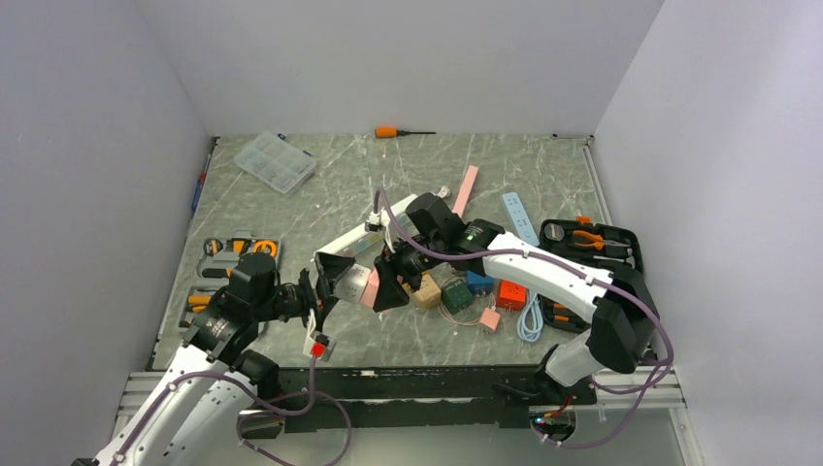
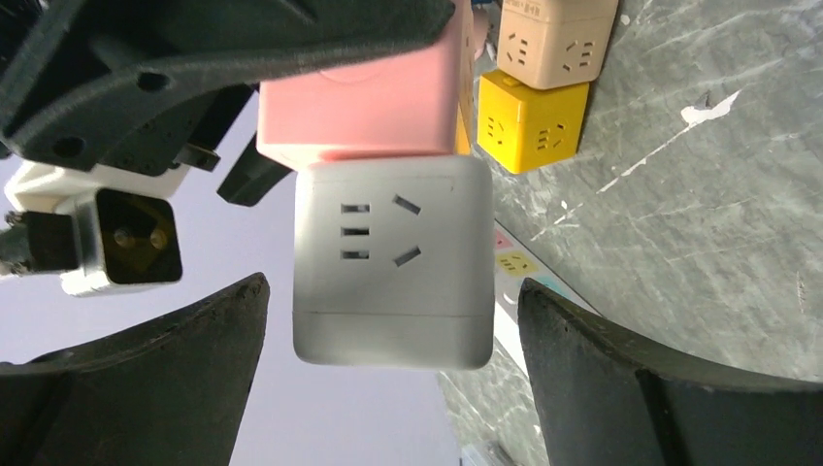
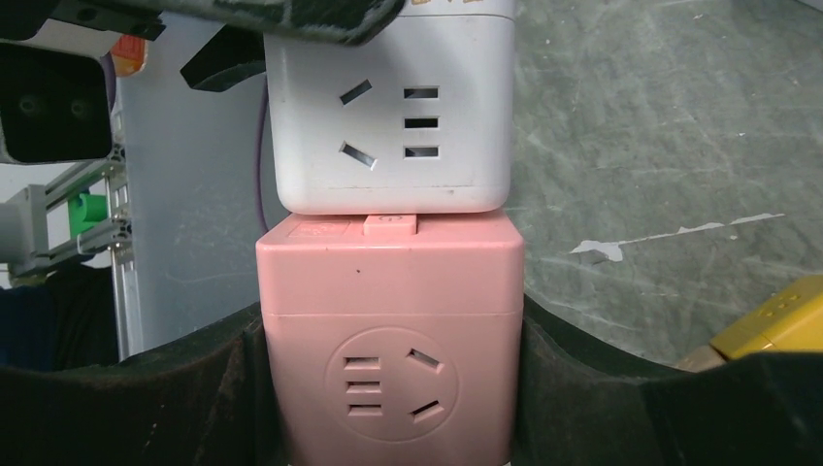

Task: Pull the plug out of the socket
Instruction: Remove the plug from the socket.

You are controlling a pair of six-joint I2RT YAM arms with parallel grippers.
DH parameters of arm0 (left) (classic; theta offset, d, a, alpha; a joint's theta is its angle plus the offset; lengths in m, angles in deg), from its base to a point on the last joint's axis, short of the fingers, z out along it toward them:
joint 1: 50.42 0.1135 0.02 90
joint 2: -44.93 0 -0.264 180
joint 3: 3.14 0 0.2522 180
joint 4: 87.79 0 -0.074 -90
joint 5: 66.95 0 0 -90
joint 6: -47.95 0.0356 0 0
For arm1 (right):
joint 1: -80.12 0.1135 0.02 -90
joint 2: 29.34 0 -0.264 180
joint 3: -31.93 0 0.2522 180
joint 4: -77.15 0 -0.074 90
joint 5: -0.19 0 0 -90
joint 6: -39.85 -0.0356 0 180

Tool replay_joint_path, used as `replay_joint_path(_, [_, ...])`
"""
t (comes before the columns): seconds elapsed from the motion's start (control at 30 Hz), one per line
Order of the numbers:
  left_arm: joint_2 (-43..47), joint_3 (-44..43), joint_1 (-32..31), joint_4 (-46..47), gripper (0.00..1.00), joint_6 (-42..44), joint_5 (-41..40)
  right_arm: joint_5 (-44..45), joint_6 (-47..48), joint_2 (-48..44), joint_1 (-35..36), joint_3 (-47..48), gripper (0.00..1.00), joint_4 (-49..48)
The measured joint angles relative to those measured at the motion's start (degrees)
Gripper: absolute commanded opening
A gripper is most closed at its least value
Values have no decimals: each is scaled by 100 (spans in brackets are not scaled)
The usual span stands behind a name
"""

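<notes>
Tabletop (image 3: pixel 660 116): pink cube (image 3: pixel 388 291) in R hand (image 3: pixel 388 398)

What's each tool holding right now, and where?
Right tool clamps the pink cube by its opposite sides; left tool flanks the attached white cube, not touching.

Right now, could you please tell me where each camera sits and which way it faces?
Top external: above and behind the arms, looking down at the table; both arms show.
Left wrist: on the left arm, looking past the fingers of the open left gripper at the white cube.
Right wrist: on the right arm, looking past the fingers of the right gripper, shut on the pink cube.
Shared: both wrist views show the white and pink cubes joined, from opposite ends.
</notes>
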Motion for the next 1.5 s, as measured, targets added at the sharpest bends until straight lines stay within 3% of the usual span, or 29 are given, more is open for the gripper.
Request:
replay_joint_path(0.27, [238,402,-181,256,99,-474,-490,-256,173,181,0,103,0,199])
replay_joint_path(0.67, [339,422,-295,221,99,-697,-529,-494,203,326,0,267,0,214])
replay_joint_path(0.93, [144,334,-546,166,71,-577,-549,-555,271,614,0,527,0,345])
replay_joint_path(1.13, [-315,74,-715,142,35,-726,-820,-520,348,708,-17,579,0,435])
replay_joint_path(1.27, [-442,0,-874,146,28,-833,-1069,-520,350,741,-52,590,0,446])
replay_joint_path(1.43, [-459,0,-1060,144,0,-960,-1364,-511,348,793,-48,595,0,468])
replay_joint_path(1.5, [-487,0,-1102,175,0,-1005,-1486,-444,337,793,-44,592,0,459])
